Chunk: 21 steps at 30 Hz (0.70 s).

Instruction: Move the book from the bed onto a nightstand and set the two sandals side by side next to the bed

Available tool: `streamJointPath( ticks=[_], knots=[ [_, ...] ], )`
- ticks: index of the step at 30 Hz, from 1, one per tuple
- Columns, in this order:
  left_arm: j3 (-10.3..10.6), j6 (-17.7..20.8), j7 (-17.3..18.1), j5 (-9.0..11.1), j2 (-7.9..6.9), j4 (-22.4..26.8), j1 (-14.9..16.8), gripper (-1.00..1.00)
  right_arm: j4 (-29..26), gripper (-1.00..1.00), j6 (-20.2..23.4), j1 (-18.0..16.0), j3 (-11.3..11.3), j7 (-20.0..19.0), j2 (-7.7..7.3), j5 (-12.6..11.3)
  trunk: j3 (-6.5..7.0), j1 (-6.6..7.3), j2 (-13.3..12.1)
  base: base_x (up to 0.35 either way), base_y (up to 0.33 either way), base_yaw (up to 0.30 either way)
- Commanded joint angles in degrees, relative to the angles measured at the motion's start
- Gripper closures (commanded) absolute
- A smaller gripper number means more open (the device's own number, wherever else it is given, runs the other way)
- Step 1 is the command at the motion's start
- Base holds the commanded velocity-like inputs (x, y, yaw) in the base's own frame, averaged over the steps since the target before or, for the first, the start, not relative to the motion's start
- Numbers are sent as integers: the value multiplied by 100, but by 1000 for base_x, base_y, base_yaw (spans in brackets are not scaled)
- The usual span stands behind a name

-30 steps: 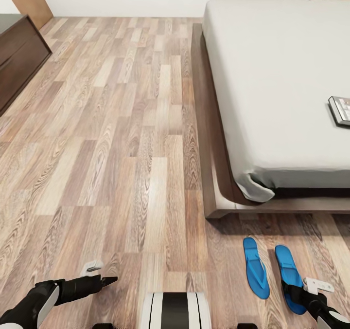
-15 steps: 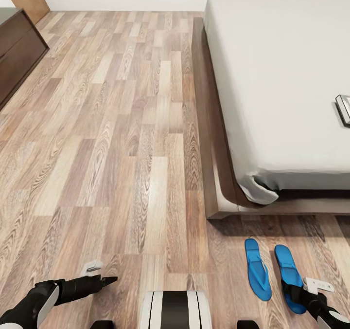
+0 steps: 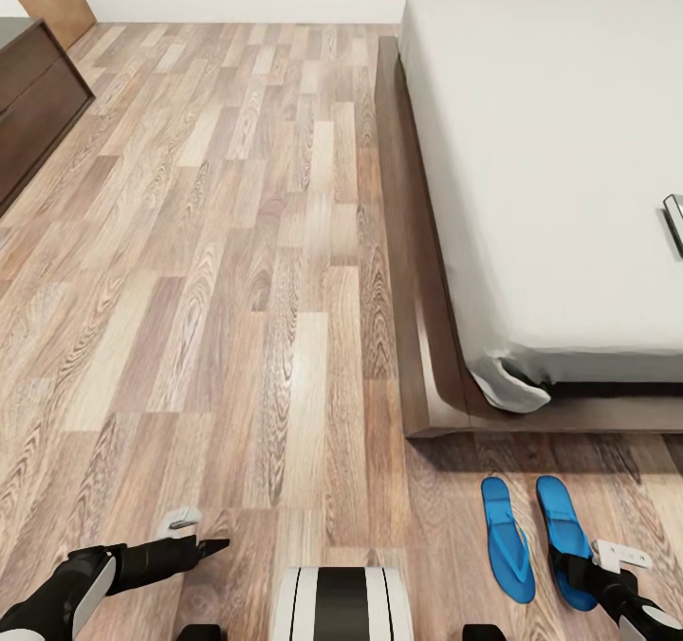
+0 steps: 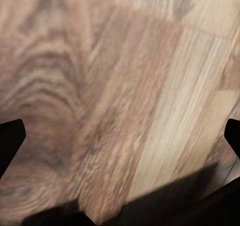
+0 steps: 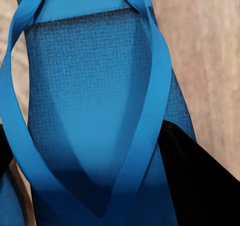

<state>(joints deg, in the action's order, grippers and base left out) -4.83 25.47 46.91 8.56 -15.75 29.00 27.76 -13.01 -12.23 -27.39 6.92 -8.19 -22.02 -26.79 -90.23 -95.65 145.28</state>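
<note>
Head view gives us the bedroom's wood-plank floor (image 3: 237,271) as the largest thing, running from the white wall at the far side down to our own base. Next comes the bed (image 3: 541,167), its pale mattress on a dark wooden frame, taking up the right side. At the far left edge of the floor stands a long low dark dresser (image 3: 33,100).

On the floor just off the near corner of the bed frame, we see the two sandals lying side by side, heels toward the bed: the left sandal (image 3: 507,539) and the right sandal (image 3: 563,527), close but not touching. On the mattress, at the right border of the view, only a sliver of the book (image 3: 675,222) shows.

Our left gripper (image 3: 213,546) hangs over bare floor; in the left wrist view its dark fingers (image 4: 10,138) stand wide apart with only planks between them. Our right gripper (image 3: 581,570) sits at the front part of the right sandal (image 5: 95,110); whether its fingers clamp it, we cannot tell.
</note>
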Motion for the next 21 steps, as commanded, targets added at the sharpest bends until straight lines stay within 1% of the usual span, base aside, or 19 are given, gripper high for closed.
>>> streamJointPath(
  ticks=[1,4,6,15,21],
  knots=[
    [-9,48,11,31,1,0,1,-100,13,100,-91,-4,44,-16,-4,-70,-3,1,1,5,0,0],
    [-9,49,11,31,1,0,1,-100,23,100,-479,2,45,-16,-4,-84,-3,1,1,2,0,0],
    [-9,48,11,31,2,0,1,-100,25,100,-640,4,46,-16,-4,-79,-3,1,1,0,0,0],
    [-9,51,11,31,2,0,1,-100,28,100,-718,5,46,-16,-4,-74,-3,1,1,0,0,0],
    [-9,52,11,31,2,0,1,-100,28,100,-719,5,46,-16,-4,-67,-136,-15,9,0,0,0]
  ],
)
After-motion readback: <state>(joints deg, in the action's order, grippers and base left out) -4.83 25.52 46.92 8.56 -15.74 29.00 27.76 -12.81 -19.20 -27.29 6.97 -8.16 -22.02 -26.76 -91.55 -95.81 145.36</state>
